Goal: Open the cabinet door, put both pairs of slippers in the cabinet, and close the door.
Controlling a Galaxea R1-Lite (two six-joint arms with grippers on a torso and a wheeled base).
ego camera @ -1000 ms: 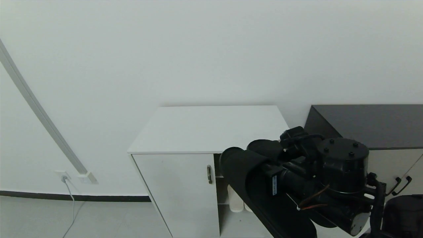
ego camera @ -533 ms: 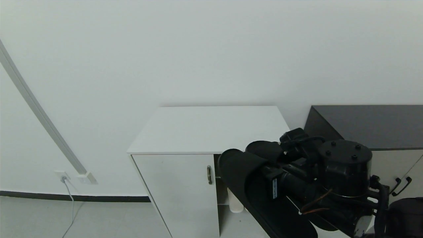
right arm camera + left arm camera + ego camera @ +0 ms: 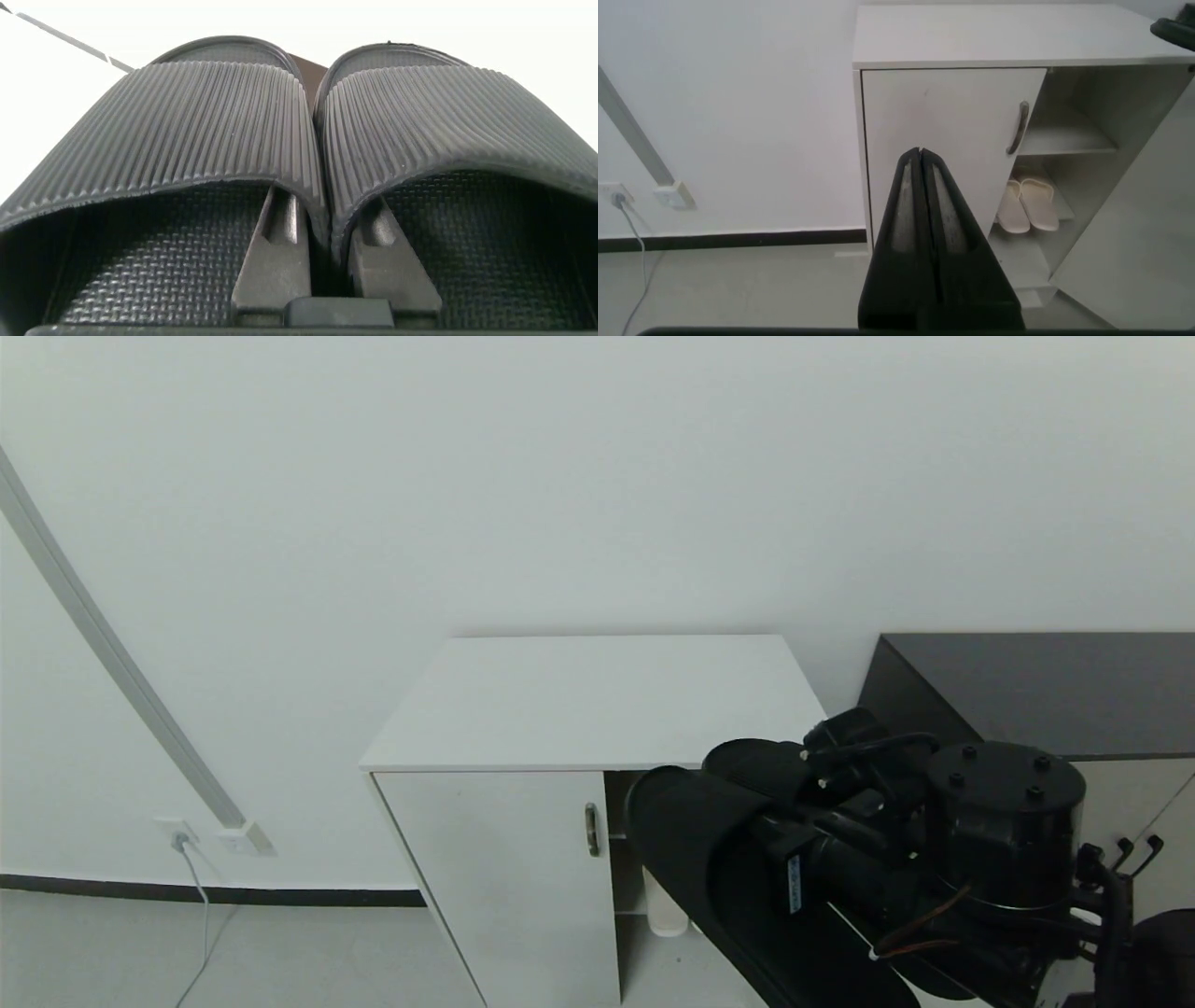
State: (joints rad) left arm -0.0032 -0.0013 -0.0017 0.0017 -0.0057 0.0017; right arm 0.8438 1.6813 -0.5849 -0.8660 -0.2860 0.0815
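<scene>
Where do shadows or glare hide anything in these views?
Head view: even light, no glare; the black slippers hide the open side of the cabinet. Left wrist view: white slippers plain in the shaded interior. Right wrist view: black slippers evenly lit.

A bare indoor room set up like a home entryway. A white shoe cabinet [image 3: 597,700] stands against a plain white wall [image 3: 597,476]. A dark cabinet [image 3: 1036,691] is just right of it. To its left are a wall socket [image 3: 177,831], a slanting cable duct [image 3: 103,644], black skirting [image 3: 215,894] and grey floor [image 3: 280,952].
</scene>
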